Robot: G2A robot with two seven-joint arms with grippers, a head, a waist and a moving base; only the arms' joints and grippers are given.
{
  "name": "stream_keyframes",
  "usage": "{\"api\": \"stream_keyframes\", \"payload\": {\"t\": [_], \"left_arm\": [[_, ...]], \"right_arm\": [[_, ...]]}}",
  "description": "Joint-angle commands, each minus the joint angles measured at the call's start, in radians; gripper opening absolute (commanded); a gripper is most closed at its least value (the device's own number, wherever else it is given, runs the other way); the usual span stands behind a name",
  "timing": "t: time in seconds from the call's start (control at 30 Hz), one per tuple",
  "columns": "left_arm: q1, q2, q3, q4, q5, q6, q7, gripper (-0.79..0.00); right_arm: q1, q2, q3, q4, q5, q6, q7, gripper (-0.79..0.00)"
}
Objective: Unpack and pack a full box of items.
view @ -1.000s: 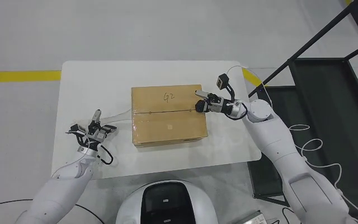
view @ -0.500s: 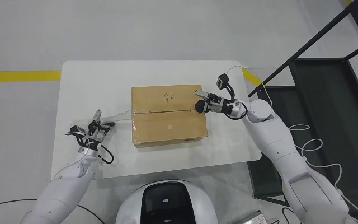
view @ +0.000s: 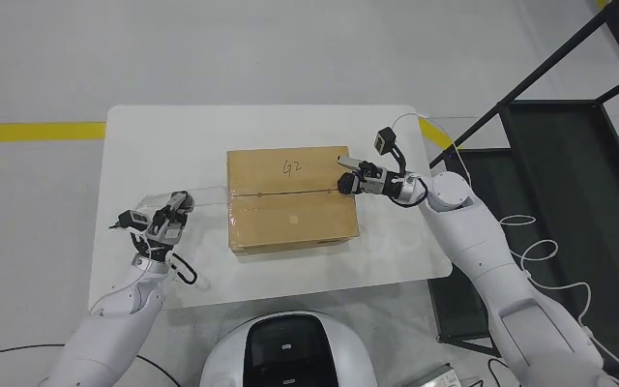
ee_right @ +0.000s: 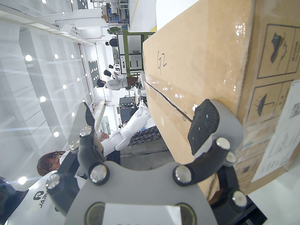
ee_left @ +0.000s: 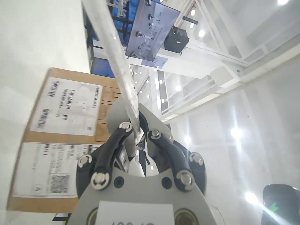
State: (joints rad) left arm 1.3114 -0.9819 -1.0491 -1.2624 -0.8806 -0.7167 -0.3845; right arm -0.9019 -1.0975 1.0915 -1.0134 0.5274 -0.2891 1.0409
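A closed cardboard box (view: 290, 198) marked with handwriting sits mid-table, its top seam running left to right. A strip of clear tape (view: 205, 196) stretches from the box's left end to my left gripper (view: 174, 208), which is shut on it. The left wrist view has the tape (ee_left: 117, 54) pinched in that gripper (ee_left: 138, 132), with the box's labelled end (ee_left: 58, 127) beyond. My right gripper (view: 343, 172) stands open at the box's right end by the seam. One of its pads (ee_right: 202, 127) is over the box's top edge (ee_right: 199, 59); the other finger is off to the side.
The white table (view: 387, 252) has free room all around the box. A dark metal rack (view: 542, 145) stands just past the table's right edge, close to my right arm. A yellow floor line (view: 48, 131) runs beyond the left side.
My left gripper has turned and shifted slightly toward the box, and has closed on the tape strip. The right arm and the box have not moved.
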Motion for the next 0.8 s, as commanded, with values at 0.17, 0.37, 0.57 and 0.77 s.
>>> {"api": "stream_keyframes", "payload": {"t": [0.17, 0.37, 0.57, 0.77], "left_arm": [[0.050, 0.011, -0.074, -0.219, 0.072, 0.067, -0.020, -0.785], [0.004, -0.003, -0.057, -0.263, 0.074, 0.176, -0.054, -0.785], [-0.073, -0.027, -0.007, -0.205, 0.116, 0.256, -0.069, -0.785], [-0.144, -0.051, 0.047, -0.155, 0.187, 0.315, -0.089, -0.785]], "right_arm": [[0.000, 0.000, 0.000, 0.000, 0.000, 0.000, 0.000, 0.000], [0.000, 0.000, 0.000, 0.000, 0.000, 0.000, 0.000, 0.000], [0.000, 0.000, 0.000, 0.000, 0.000, 0.000, 0.000, 0.000], [0.000, 0.000, 0.000, 0.000, 0.000, 0.000, 0.000, 0.000]]}}
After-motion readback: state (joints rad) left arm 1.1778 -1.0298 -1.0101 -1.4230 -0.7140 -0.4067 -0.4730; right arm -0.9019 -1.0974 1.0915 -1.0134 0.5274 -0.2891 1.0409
